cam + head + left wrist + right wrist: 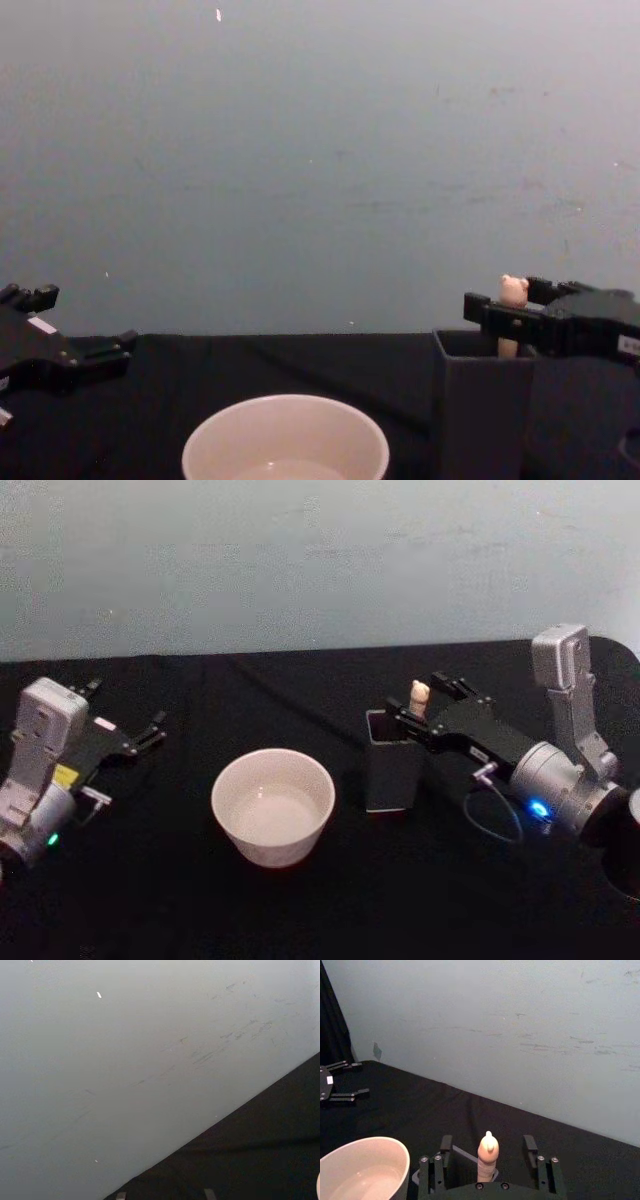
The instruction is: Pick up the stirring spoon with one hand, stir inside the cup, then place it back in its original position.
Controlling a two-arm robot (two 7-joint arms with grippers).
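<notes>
On the black table the white cup sits in the middle, with the dark holder just to its right. The right gripper hangs at the holder's top, its fingers spread either side of the spoon, which stands in the holder untouched. The left gripper rests far left, fingers apart.

Cream cup, dk grey holder

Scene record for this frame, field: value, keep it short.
spoon: upright in holder, bear-head handle sticking out the top
holder: on the table, to the cup's right, apart from it
cup: mid-table, no spoon in it
right gripper: at the spoon handle, fingers open on either side
left gripper: parked at left, fingers open
stage: spoon not yet lifted
</notes>
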